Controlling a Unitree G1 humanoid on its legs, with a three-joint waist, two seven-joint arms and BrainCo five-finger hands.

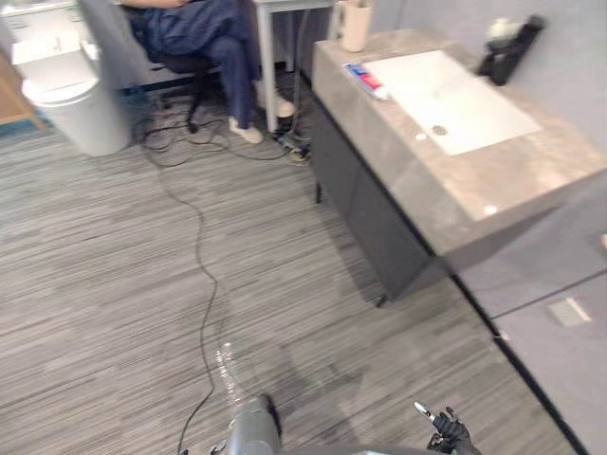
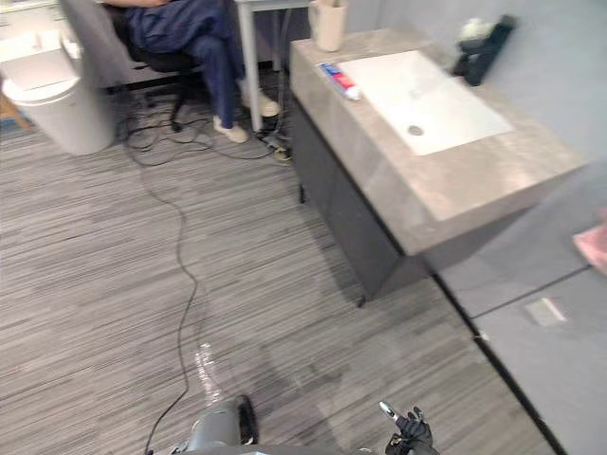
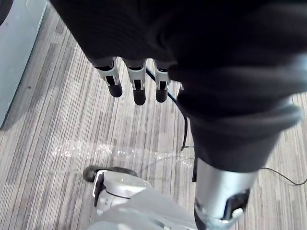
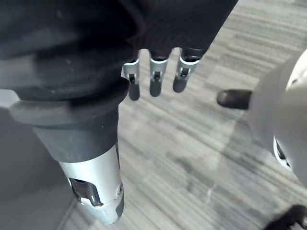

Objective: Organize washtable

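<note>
Fingers of the left hand hang straight and loose over the floor, holding nothing. We find the right hand in the same state, low at the robot's side, its digits extended and empty.

We note the table ahead and to the right, well apart from both hands. Its white basin sits sunk in the grey top. A tube with red and blue ends lies flat on the top, just beside the far left corner of the basin. A pale cup stands upright at the far end of the table, near the tube and apart from it. A dark tap stands behind the basin with something pale beside it; we cannot tell what that is.

Beyond the table a person sits on a chair, and a white toilet stands further left.

In our judgement the step in hand is the approach: no item has been touched. The next move calls for closing on the table and squaring to its long edge. A hand can then be raised to the top, most likely towards the tube or the cup.
</note>
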